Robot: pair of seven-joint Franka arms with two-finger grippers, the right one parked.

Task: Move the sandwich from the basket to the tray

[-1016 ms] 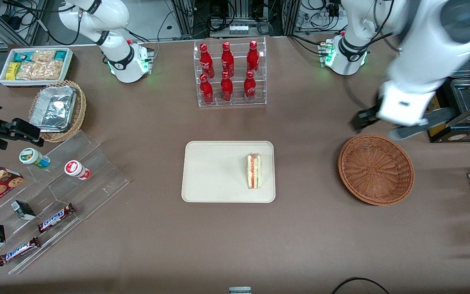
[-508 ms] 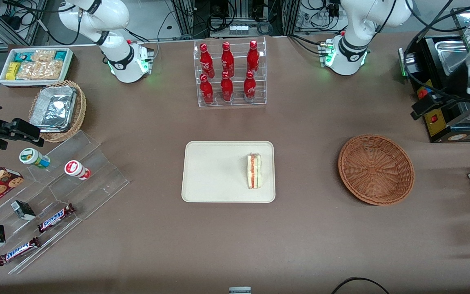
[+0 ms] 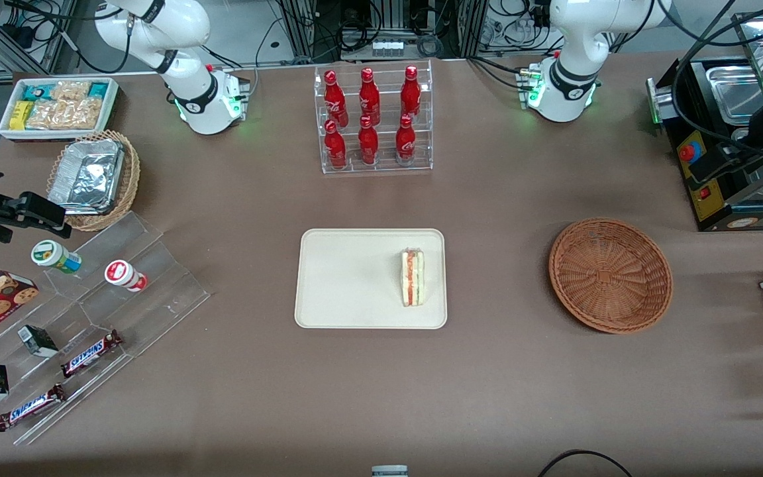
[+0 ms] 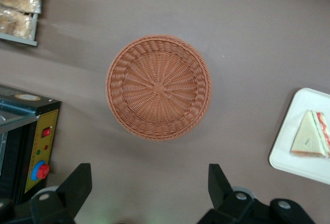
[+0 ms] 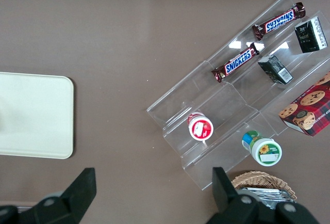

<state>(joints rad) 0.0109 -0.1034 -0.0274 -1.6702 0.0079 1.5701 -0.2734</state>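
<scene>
- Front view: the sandwich (image 3: pixel 412 277) lies on the tray (image 3: pixel 348 278), at its end toward the empty basket (image 3: pixel 610 274). It looks light, soft and easily crushed; best held gently across the bread faces.
- Left wrist view: the end effector (image 4: pixel 149 193) hangs high over the worktop beside the basket, fingers spread wide, holding nothing.

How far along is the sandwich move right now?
It looks done: the sandwich lies on the tray, and the basket is empty. Nothing is in hand; the gripper is open, high above the table beside the basket. Nothing of the placement looks left.
</scene>
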